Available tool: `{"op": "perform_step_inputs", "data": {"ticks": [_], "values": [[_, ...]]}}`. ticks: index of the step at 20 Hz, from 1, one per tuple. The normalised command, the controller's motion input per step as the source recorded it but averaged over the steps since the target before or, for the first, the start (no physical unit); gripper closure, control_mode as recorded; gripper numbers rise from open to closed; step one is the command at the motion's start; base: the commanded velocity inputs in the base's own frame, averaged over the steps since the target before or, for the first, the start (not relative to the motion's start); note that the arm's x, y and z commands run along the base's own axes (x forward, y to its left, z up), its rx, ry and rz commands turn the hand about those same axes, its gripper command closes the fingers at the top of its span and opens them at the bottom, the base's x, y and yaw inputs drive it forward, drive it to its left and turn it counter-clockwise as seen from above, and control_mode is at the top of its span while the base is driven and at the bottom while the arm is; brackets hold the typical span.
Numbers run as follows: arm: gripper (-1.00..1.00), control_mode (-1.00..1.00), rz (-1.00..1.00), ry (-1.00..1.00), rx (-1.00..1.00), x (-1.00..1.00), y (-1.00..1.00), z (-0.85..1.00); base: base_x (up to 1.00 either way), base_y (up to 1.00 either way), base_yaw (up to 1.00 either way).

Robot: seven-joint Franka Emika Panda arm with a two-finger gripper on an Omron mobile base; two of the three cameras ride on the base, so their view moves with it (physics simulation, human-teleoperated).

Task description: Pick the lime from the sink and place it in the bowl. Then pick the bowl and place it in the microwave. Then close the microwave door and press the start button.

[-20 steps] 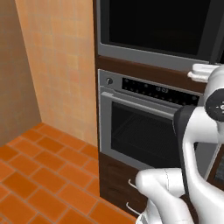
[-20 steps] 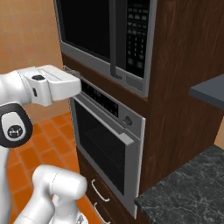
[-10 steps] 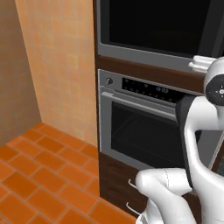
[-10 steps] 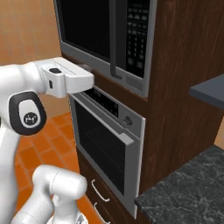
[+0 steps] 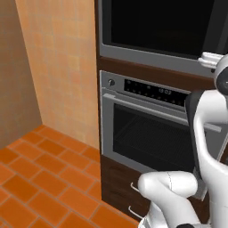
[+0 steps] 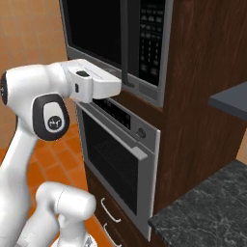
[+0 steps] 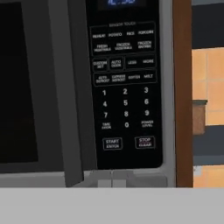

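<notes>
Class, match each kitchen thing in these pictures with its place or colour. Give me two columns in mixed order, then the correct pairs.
Things:
1. microwave
2. oven
3. floor
4. start button

Descriptions:
A. orange tiles
B. bottom row of the keypad, beside the stop button
C. built in above the oven, dark glass front
D. steel front with a bar handle, above the drawers

Pairs: 1-C, 2-D, 3-A, 4-B
</notes>
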Motion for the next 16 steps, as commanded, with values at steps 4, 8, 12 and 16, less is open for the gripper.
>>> {"op": "perform_step_inputs", "data": {"ticks": [4,8,12,16], "values": [[1.00,-1.00,0.00,-0.01,0.03,0.22,-0.25,0.00,0.00,0.00,0.00],[1.00,-1.00,0.00,-0.03,0.05,0.25,-0.34,0.00,0.00,0.00,0.00],[1.00,-1.00,0.00,-0.02,0.04,0.16,-0.26,0.00,0.00,0.00,0.00],[1.00,-1.00,0.00,0.00,0.01,0.23,-0.01,0.00,0.00,0.00,0.00]]}}
